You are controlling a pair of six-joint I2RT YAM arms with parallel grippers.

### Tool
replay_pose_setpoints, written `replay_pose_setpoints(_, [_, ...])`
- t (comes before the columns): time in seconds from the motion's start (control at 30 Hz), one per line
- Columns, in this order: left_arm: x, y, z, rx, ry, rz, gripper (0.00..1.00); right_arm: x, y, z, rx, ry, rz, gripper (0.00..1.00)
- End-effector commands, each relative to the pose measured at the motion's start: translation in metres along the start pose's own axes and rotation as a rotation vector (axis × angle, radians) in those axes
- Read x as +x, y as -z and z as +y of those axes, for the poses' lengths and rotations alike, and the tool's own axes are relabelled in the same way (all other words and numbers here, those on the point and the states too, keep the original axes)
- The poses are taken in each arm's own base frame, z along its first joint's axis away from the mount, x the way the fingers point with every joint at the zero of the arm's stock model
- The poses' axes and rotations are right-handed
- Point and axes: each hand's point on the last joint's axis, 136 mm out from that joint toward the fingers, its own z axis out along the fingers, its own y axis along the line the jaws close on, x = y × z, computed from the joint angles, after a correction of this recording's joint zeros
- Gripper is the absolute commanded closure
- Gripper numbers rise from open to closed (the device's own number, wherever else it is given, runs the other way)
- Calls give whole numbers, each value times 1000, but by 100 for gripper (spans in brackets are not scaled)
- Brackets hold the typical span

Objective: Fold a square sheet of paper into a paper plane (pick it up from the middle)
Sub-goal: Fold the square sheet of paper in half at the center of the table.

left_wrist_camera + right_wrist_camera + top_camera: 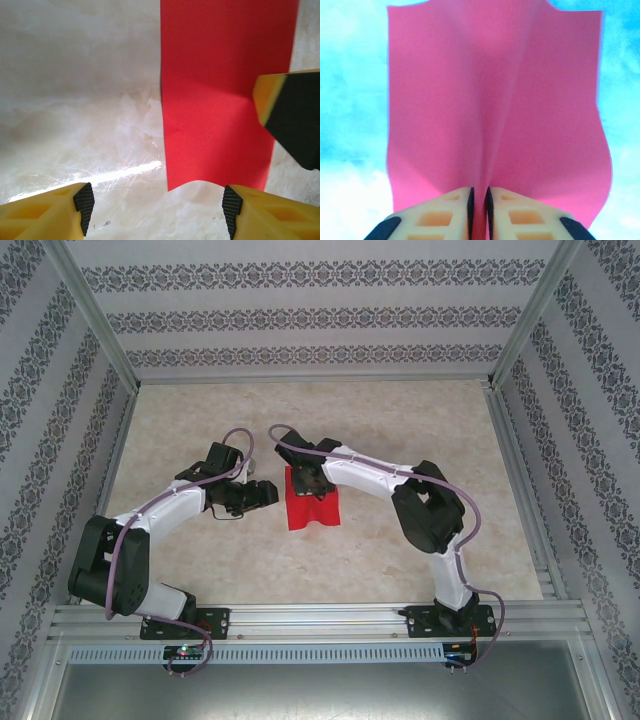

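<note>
Pinched on the red sheet [495, 100]: the right claw [479, 192], closed almost completely on a raised crease down the paper's middle, with only that thin ridge between the two pads. Ahead of the claw, paper fanned out to either side of the crease, bowed rather than flat, its side edges curving. From above, near the centre of the pale marbled table [420, 430], sheet directly beneath the right claw and partly covered by it. Just to the left, near the paper but apart from it and turned toward it, the left claw [268, 493]. By its own wrist camera, left claw wide open and holding nothing, with the sheet's near edge arched off the table just ahead of the fingertips, nearer the right-hand one.
</note>
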Motion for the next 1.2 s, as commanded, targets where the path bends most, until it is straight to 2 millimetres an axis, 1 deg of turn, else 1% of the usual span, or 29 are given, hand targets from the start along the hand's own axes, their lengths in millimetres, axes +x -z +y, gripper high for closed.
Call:
replay_pose_setpoints(0.0, [-9,11,-10,28,-14,-36,29,0,10,5,-36,13,-17,86])
replay_pose_setpoints(0.1, [-14,18,-13,35,-15,-57,29,-7,26,16,-97,13,-49,86])
replay_pose_setpoints(0.27, [-24,36,-22,63,-10,-106,29,-22,67,32,-270,-23,-117,86])
replay_pose_setpoints(0.33, [-29,45,-29,94,-9,-127,30,-24,75,36,-397,-89,-118,85])
replay_pose_setpoints(0.43, [-34,55,-42,140,-14,-148,30,-26,79,35,-541,-178,-129,85])
replay_pose_setpoints(0.53, [-38,58,-56,207,-9,-149,33,-22,72,33,-651,-254,-108,85])
replay_pose_setpoints(0.6, [-40,54,-62,241,-5,-131,34,-18,63,30,-694,-293,-98,85])
replay_pose_setpoints(0.67, [-39,47,-65,261,-2,-108,37,-14,53,23,-699,-322,-96,85])
replay_pose_setpoints(0.7, [-39,42,-67,266,-4,-98,38,-10,47,19,-701,-333,-87,85])
replay_pose_setpoints(0.8, [-37,25,-76,276,-28,-62,41,-5,33,8,-736,-384,-83,85])
replay_pose_setpoints(0.93, [-31,-1,-86,285,-48,-7,47,8,19,-6,-687,-378,-59,82])
replay_pose_setpoints(1.03, [-28,-16,-88,282,-54,19,51,14,10,-17,-667,-387,-48,82])
replay_pose_setpoints(1.17, [-24,-34,-84,263,-56,48,56,22,0,-25,-636,-375,-31,82])
